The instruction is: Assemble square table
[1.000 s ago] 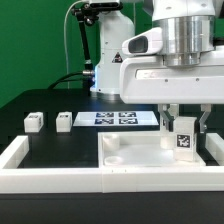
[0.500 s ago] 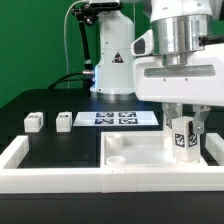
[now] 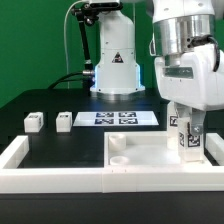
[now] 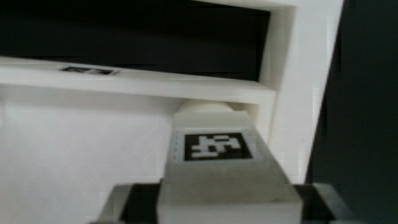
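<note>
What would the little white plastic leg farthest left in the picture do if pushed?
The small white plastic leg would probably slide, not roll: its faces look flat. It sits low and squat, so tipping seems unlikely. It looks stiff and likely light; the hand holds a matching leg without visible bending.

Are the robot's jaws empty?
No, the jaws are clamped on a small white leg with a black-white tag, held at a corner of the square slab.
</note>
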You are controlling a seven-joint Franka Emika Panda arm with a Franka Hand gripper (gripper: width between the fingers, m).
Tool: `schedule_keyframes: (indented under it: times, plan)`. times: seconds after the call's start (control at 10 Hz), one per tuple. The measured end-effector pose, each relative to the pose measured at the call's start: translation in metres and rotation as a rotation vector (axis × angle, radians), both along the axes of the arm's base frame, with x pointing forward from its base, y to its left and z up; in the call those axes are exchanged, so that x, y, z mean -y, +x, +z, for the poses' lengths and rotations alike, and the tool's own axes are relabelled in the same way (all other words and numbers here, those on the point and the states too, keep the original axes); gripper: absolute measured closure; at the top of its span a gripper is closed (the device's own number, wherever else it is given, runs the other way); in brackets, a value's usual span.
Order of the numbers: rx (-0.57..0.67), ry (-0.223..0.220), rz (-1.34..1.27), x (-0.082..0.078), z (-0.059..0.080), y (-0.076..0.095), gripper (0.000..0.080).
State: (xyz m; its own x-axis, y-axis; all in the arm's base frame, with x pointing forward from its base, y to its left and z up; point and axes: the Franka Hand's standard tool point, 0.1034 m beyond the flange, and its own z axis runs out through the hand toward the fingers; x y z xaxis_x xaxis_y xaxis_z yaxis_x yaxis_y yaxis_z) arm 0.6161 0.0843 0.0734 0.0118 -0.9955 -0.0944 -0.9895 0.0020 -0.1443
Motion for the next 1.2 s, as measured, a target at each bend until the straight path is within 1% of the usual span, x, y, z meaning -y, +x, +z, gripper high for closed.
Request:
schedule_keyframes:
  times: [0.2, 0.3, 0.4, 0.5, 0.6, 0.7, 0.9, 1.2]
  plan:
    - [-0.004, 0.008, -0.041, -0.0006, 0.0, -0.0001, 0.0508]
    - [-0.009, 0.022, -0.098, -0.0019, -0.0001, -0.0003, 0.0508]
    - [-0.006, 0.017, -0.069, -0.0019, -0.0002, -0.0003, 0.0424]
    - [-0.002, 0.01, -0.021, -0.0019, -0.0002, -0.0003, 0.0424]
    - [0.004, -0.002, 0.072, -0.0023, 0.0002, -0.0001, 0.023]
    - [0.016, -0.017, 0.175, -0.0024, 0.0004, 0.0002, 0.0169]
    - [0.034, -0.049, 0.39, -0.0016, -0.0016, -0.0001, 0.0154]
    - [0.049, -0.097, 0.685, -0.007, -0.0005, 0.0028, 0.0151]
